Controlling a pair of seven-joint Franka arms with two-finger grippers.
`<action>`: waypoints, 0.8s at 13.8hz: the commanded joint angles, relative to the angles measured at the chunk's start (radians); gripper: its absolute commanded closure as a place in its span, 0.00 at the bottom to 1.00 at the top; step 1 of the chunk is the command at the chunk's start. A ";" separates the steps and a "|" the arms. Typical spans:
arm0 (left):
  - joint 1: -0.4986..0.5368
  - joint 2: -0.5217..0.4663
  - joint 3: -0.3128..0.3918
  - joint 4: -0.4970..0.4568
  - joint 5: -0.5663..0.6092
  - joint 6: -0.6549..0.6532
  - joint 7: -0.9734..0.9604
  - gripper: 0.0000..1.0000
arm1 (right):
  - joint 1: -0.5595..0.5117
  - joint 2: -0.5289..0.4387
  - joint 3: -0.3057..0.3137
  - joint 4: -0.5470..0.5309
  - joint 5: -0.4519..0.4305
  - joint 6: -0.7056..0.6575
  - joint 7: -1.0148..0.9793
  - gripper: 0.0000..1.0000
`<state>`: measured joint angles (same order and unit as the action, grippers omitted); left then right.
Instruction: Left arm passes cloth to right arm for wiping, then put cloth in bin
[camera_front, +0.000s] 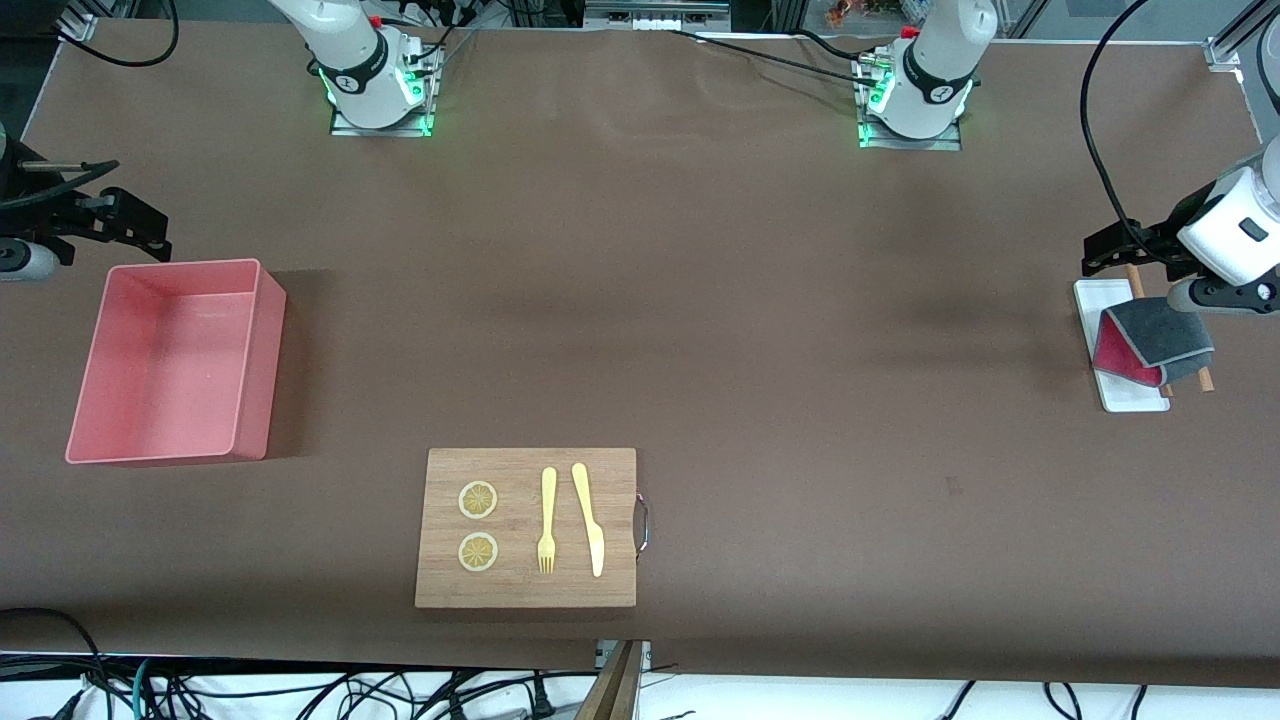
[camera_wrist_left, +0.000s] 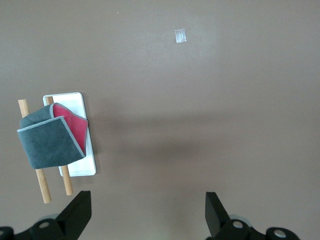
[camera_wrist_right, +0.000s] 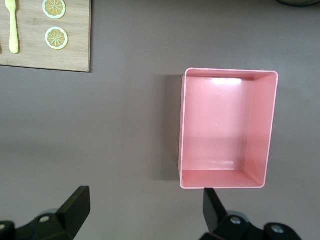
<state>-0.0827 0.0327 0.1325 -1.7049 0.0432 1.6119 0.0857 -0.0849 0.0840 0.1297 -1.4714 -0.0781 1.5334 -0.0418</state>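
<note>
The cloth (camera_front: 1150, 345), dark grey outside and crimson red inside, lies folded on two wooden sticks (camera_front: 1205, 378) over a small flat white tray (camera_front: 1135, 397) at the left arm's end of the table. In the left wrist view the cloth (camera_wrist_left: 49, 141) shows off to one side of my left gripper (camera_wrist_left: 147, 215), which is open and empty. In the front view my left gripper (camera_front: 1122, 250) hovers over the table just by the tray. The salmon-pink bin (camera_front: 262, 350) stands empty at the right arm's end. My right gripper (camera_front: 115, 218) is open and empty, up beside the bin (camera_wrist_right: 182, 125).
A wooden cutting board (camera_front: 527, 590) with a metal handle lies near the front camera's edge. It carries two lemon slices (camera_front: 478, 500), a yellow fork (camera_front: 547, 520) and a yellow knife (camera_front: 590, 520). A corner of the board (camera_wrist_right: 75, 55) shows in the right wrist view.
</note>
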 joint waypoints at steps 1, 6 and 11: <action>0.006 -0.034 -0.007 -0.027 0.006 0.031 -0.001 0.00 | 0.001 -0.015 -0.001 -0.015 0.006 0.013 -0.001 0.00; 0.017 -0.025 -0.008 -0.013 -0.006 0.025 -0.004 0.00 | 0.002 -0.015 -0.001 -0.015 0.006 0.013 -0.001 0.00; 0.004 -0.020 -0.019 -0.012 -0.026 0.026 -0.007 0.00 | 0.001 -0.015 -0.001 -0.015 0.006 0.013 -0.001 0.00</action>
<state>-0.0780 0.0286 0.1243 -1.7049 0.0266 1.6311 0.0856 -0.0849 0.0840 0.1297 -1.4714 -0.0781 1.5362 -0.0418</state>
